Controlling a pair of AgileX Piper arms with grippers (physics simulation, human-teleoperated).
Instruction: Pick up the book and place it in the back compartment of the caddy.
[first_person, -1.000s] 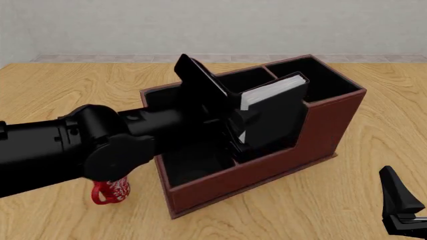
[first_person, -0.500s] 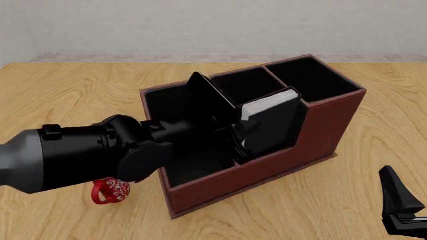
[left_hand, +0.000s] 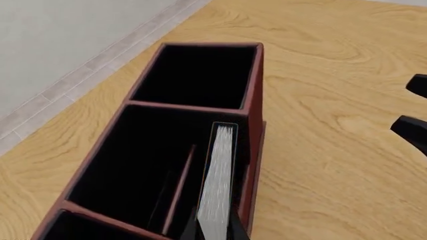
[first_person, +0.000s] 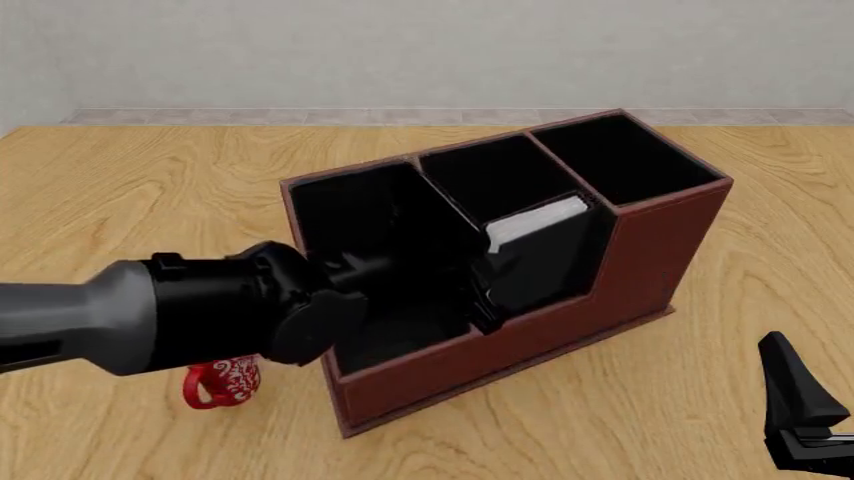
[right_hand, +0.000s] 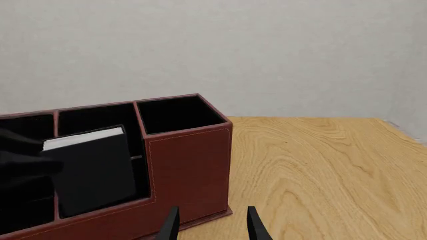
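Note:
The black book with white page edges stands tilted inside the caddy's back compartment, behind its low cut-down wall. My left gripper is shut on the book's near end. In the left wrist view the page edges run straight out from between the fingers, down inside the pocket. In the right wrist view the book rises above the low wall. My right gripper is open with nothing in it, low at the front right, apart from the caddy.
A white-and-red patterned mug lies on the table to the left of the caddy, partly under my left arm. A deep tall-walled pocket sits at the caddy's far right end. The wall runs along the table's far edge.
My left arm has dropped lower and the book has sunk deeper into the low-walled pocket, less tilted than before. The right gripper has not moved.

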